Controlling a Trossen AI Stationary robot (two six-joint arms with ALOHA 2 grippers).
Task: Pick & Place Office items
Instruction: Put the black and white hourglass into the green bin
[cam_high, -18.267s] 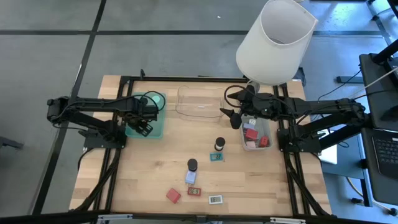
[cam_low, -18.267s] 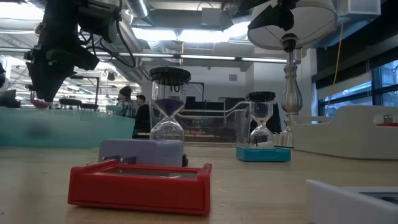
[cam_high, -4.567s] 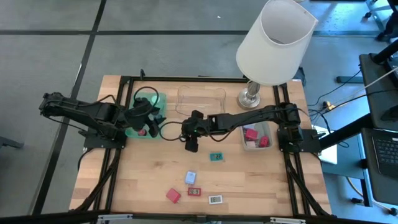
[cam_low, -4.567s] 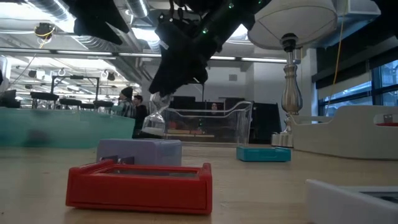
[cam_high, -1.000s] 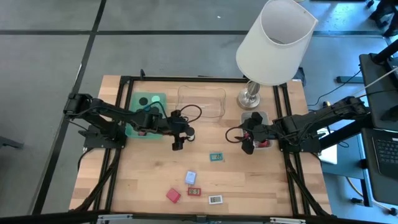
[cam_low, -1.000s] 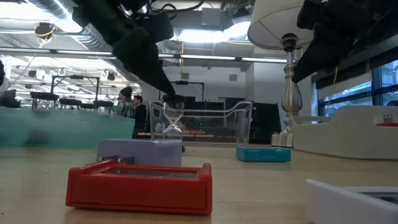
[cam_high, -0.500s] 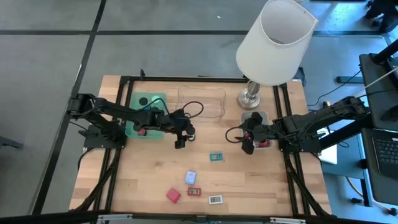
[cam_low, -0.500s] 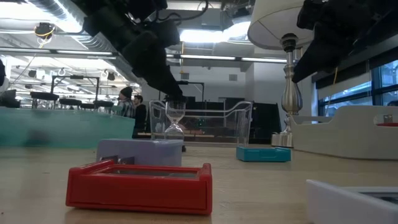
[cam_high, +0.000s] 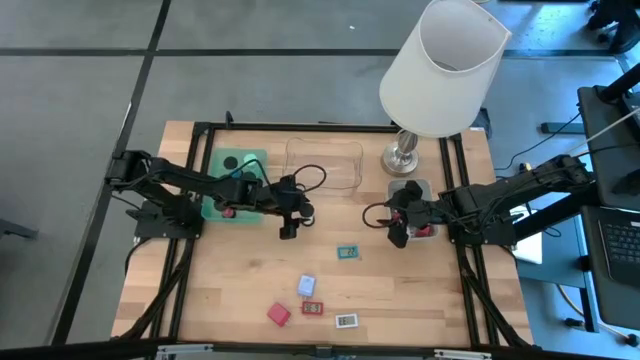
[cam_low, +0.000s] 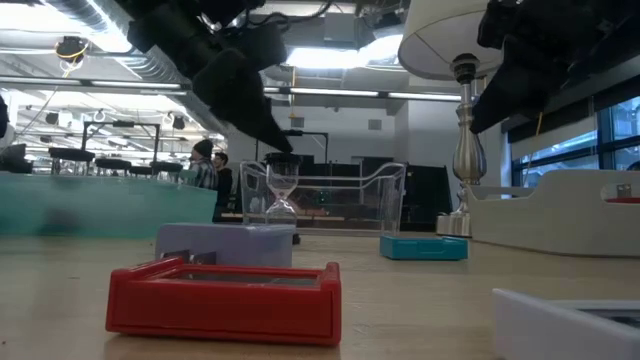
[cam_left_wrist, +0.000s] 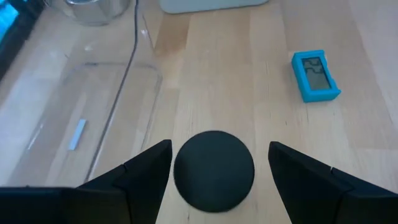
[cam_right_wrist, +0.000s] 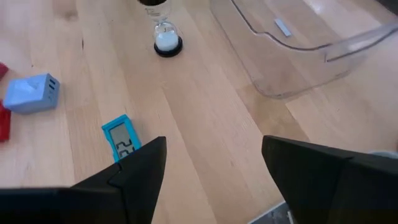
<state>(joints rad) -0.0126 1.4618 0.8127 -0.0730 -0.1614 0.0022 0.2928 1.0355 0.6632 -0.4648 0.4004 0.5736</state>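
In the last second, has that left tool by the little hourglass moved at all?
Yes, slightly. Seen from above, the left tool has edged rightward, farther from the green tray. It hangs open over the hourglass, which stands on the table.

The small blue clock (cam_right_wrist: 124, 144) lying on the bench (cam_right_wrist: 205, 124) shows dark digits on its pale display, seemingly "22", though they are too small to be sure. No other text, label or brand can be read anywhere.
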